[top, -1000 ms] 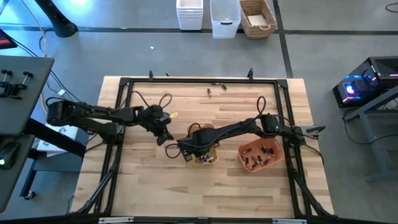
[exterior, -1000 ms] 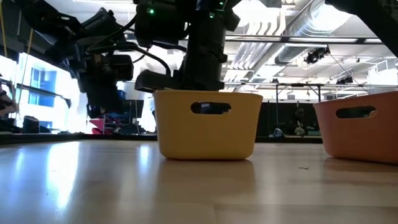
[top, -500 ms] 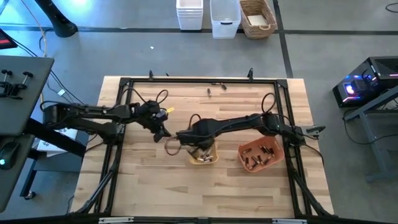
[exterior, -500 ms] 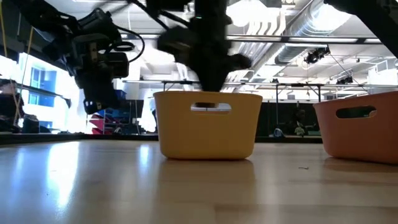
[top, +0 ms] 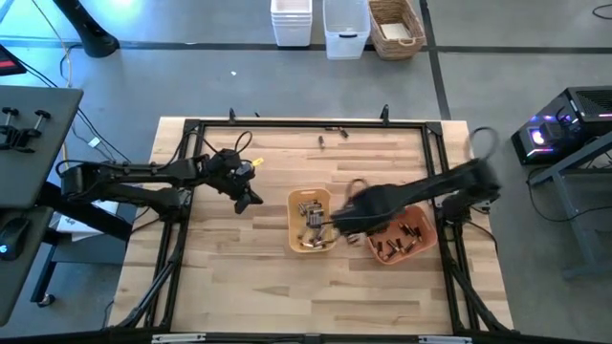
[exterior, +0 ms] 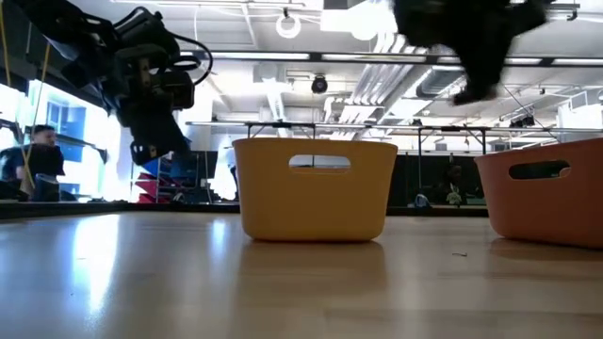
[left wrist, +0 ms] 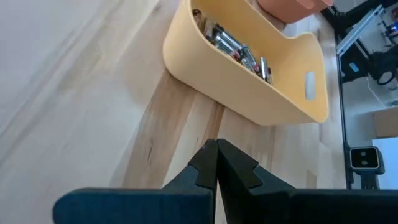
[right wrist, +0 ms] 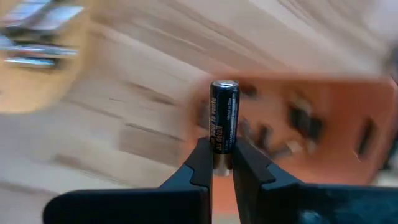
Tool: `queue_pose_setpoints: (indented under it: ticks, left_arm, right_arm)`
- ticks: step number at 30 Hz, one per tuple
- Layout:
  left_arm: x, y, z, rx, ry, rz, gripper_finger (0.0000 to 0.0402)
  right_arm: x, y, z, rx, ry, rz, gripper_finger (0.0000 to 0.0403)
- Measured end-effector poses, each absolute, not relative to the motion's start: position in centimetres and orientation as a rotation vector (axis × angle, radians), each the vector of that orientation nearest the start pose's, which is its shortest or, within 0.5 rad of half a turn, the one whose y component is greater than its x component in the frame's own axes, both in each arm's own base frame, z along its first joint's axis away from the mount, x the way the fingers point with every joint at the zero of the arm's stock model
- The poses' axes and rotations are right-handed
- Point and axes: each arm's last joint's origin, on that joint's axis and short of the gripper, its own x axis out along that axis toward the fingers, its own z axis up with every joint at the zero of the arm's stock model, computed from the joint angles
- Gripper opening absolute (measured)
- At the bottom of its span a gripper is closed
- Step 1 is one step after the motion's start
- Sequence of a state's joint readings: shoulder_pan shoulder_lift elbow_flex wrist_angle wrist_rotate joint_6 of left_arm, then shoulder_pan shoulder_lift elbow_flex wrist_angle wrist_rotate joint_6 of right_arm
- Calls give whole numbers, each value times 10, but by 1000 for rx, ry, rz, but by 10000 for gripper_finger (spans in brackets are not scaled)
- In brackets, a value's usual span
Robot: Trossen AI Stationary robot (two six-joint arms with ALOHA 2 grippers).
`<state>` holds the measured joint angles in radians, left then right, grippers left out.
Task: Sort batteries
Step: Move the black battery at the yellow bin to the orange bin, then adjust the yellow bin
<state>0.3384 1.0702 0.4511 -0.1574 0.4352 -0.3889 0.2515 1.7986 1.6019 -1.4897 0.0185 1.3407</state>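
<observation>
My right gripper [right wrist: 222, 155] is shut on a dark battery [right wrist: 224, 112] with a silvery end cap. In the high view it shows blurred [top: 346, 218] between the yellow tray [top: 298, 203] and the orange tray [top: 423, 241], above the table. Silvery batteries [left wrist: 233, 46] lie in the yellow tray, dark ones [top: 397, 241] in the orange tray. My left gripper [left wrist: 217, 149] is shut and holds nothing; it hangs above bare wood left of the yellow tray [top: 244, 198]. My right gripper pinches the battery's near end [right wrist: 222, 147] between its two fingertips [right wrist: 202, 160]. The gripper points down from above. The battery lies along the fingers and sticks out past their tips, lifted clear above the table by the orange tray's rim [right wrist: 298, 84].
A few loose small pieces [top: 330, 135] lie near the table's far edge. A dark frame [top: 306, 123] runs round the tabletop. White bins and a woven basket [top: 394, 27] stand on the floor beyond. A person [exterior: 38, 155] shows in the room at the left.
My right gripper has risen out of the yellow tray and swung fast toward the table's right, toward the orange tray, staying shut on the battery. My left gripper has drawn back a little up and away from the yellow tray, still shut.
</observation>
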Motion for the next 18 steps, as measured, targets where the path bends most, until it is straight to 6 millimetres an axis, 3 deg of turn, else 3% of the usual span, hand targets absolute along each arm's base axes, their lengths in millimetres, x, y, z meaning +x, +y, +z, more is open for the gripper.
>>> queue_pose_setpoints:
  ticks: [3,5,10,14,18]
  left_arm:
    - [187,56,176,-663,732,59,0]
    - [187,56,176,-664,731,63,0]
    - [186,57,176,-673,730,68,0]
    - [192,52,192,-648,751,-22,0]
    - [204,43,210,-521,753,-49,0]
  right_arm:
    - [269,75,271,893,1483,-1034,16]
    - [252,76,265,989,1468,-1047,16]
    - [238,78,239,1130,1400,-1035,25]
    - [223,79,216,1126,1483,-1128,99]
    - [221,80,212,1125,1512,-1123,182]
